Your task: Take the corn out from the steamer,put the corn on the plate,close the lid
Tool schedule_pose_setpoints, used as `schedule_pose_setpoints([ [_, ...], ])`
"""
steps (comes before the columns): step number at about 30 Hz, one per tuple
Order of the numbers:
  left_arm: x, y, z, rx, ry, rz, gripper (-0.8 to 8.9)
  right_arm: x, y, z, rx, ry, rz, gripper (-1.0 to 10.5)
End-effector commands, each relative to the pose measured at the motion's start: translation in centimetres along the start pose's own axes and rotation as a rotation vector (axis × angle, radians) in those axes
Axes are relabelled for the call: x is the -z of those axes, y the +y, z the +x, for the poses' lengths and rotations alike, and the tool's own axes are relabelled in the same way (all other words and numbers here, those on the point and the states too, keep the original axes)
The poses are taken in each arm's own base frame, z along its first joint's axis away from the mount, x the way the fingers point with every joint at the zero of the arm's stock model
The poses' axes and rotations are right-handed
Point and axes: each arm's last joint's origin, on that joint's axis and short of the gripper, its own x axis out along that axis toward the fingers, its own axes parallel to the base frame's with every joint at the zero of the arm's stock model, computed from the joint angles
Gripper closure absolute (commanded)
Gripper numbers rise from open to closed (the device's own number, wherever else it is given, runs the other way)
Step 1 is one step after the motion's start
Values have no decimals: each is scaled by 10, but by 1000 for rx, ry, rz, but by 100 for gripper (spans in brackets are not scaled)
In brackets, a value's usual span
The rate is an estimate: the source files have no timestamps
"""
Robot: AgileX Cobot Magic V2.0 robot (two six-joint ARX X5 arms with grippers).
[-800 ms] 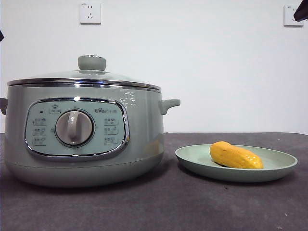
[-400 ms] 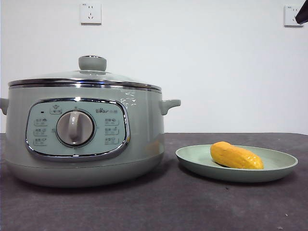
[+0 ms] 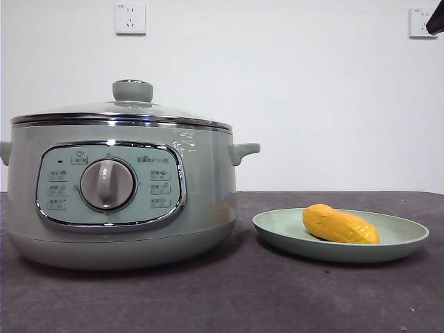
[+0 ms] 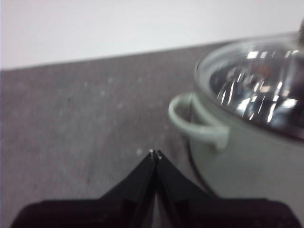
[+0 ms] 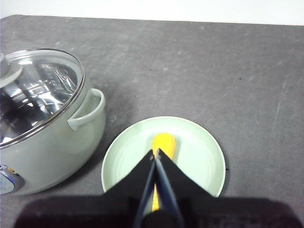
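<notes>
A dark grey, slightly speckled surface (image 3: 229, 298) stretched across the scene, meeting a white wall behind. Two things rested directly on it. A large round sage-green steamer (image 3: 118, 194) stood toward one side, its control panel and dial facing forward. Just beside it, not touching, sat a shallow pale green plate (image 3: 277, 232).
</notes>
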Motion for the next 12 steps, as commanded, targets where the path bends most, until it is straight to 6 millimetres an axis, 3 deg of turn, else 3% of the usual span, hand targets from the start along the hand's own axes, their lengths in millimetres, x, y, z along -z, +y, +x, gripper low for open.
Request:
schedule_pose_setpoints([
  [1,13,1,3,-18,14,-16,816,1,0,1,2,-1,9,944],
  [8,33,3,4,-49,14,-64,816,1,0,1,2,-1,9,944],
  [12,32,4,3,-58,-11,-78,816,1,0,1,2,-1,9,944],
])
